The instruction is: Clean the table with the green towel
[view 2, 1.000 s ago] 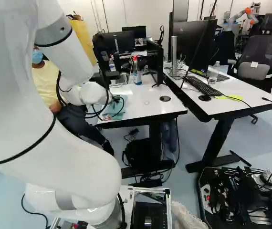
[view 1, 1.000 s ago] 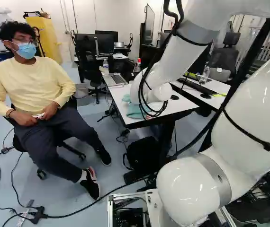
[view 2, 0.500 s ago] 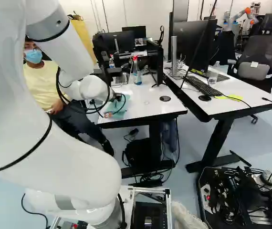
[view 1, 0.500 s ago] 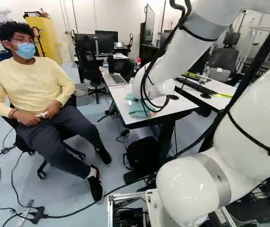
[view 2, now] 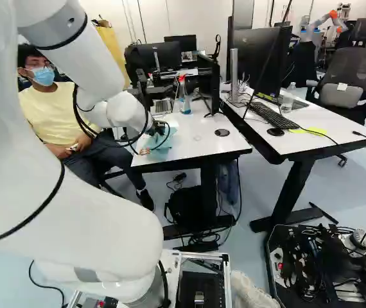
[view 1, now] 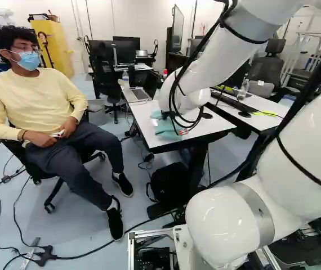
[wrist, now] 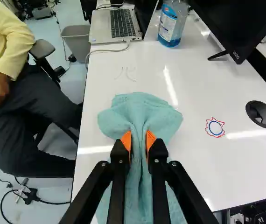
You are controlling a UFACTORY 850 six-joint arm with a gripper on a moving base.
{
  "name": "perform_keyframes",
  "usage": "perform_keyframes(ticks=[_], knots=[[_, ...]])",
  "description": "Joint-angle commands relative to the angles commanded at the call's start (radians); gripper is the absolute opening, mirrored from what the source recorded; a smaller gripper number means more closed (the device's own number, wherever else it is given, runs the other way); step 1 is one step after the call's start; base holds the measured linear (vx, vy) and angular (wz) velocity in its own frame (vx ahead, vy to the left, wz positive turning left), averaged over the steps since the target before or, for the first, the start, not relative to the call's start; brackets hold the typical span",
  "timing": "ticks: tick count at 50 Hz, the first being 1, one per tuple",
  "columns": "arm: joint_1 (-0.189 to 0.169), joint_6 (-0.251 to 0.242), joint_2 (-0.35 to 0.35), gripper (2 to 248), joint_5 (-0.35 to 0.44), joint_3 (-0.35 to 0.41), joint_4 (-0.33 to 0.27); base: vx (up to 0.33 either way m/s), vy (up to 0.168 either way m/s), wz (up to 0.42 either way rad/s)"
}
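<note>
In the right base view my gripper (view 2: 158,131) is low over the near left part of the white table (view 2: 196,142), partly behind its cables. The wrist view shows the gripper (wrist: 138,138) shut on the green towel (wrist: 144,109), a fold pinched between its orange pads. The cloth is bunched, spreading on the tabletop ahead of the fingers and trailing back beneath them. Part of the towel (view 1: 165,129) also shows below the wrist in the left base view. A small red and blue drawn mark (wrist: 215,127) and faint dark strokes (wrist: 126,74) are on the table beyond the towel.
A laptop (wrist: 116,23), a spray bottle (wrist: 171,23) and a monitor (wrist: 245,23) stand at the table's far side. A round black disc (wrist: 262,114) lies beside the mark. A seated person's legs (wrist: 30,116) are close to the table edge. Another robot (view 2: 324,22) is far back.
The arm has barely moved over the table, the towel still at the gripper. The base has stayed in place.
</note>
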Motion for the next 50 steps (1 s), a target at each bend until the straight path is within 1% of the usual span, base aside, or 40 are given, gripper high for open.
perform_keyframes(ticks=[6,12,50], knots=[[-0.010,0.000,0.009,56,-0.022,-0.005,0.000,0.000,0.000,0.000],[-0.022,0.000,0.004,56,-0.035,-0.015,0.000,0.000,0.000,0.000],[-0.096,0.000,-0.083,56,-0.048,-0.097,0.000,0.000,0.000,0.000]])
